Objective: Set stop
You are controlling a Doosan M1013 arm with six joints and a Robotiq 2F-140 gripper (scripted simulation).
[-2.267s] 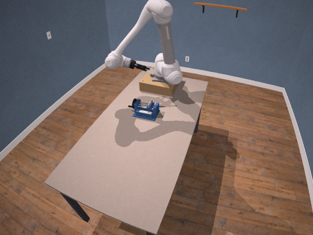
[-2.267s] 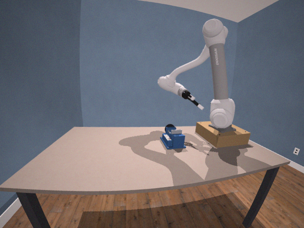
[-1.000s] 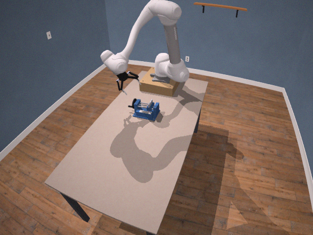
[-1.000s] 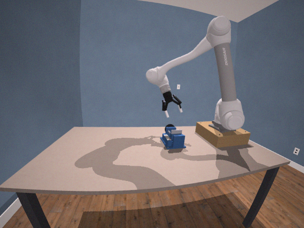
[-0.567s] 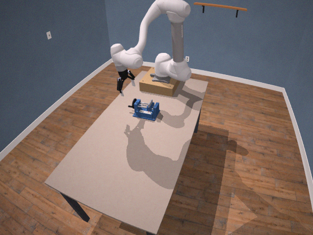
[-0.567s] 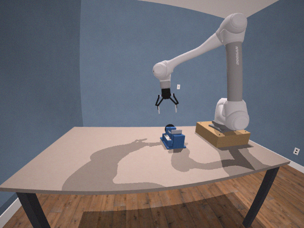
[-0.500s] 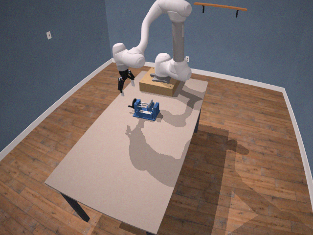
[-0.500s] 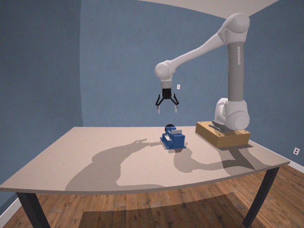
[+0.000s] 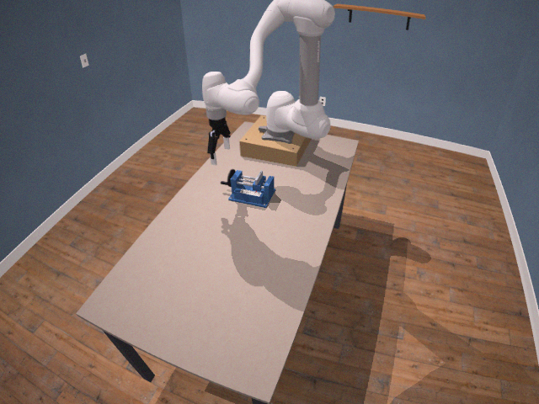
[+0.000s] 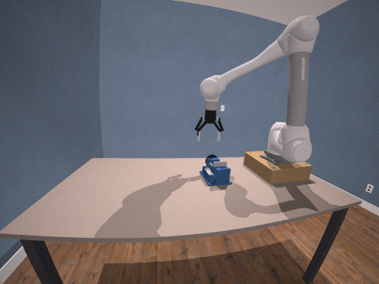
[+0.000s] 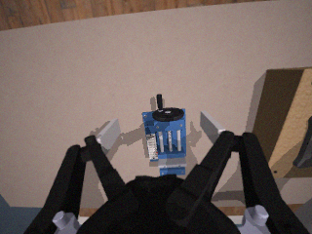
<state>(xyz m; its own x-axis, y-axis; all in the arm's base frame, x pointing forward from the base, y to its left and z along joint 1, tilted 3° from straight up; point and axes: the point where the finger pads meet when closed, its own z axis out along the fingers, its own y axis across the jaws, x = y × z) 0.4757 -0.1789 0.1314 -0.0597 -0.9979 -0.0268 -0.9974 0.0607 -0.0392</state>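
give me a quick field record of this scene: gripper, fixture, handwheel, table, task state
gripper: Robotiq gripper open, holding nothing, pointing down, well above the fixture
fixture: blue stop fixture on the table, near the arm's wooden pedestal
handwheel: black handwheel with a crank knob at one end of the fixture, untouched
scale: white strip along the fixture, reading too small to tell
table: beige top on dark legs
task state: handwheel not yet gripped

Stop fixture (image 10: pixel 215 174) on table (image 10: pixel 92 198), beside arm pedestal (image 10: pixel 294 176); gripper (image 10: pixel 208 136) above fixture's handwheel (image 11: pixel 168 114).
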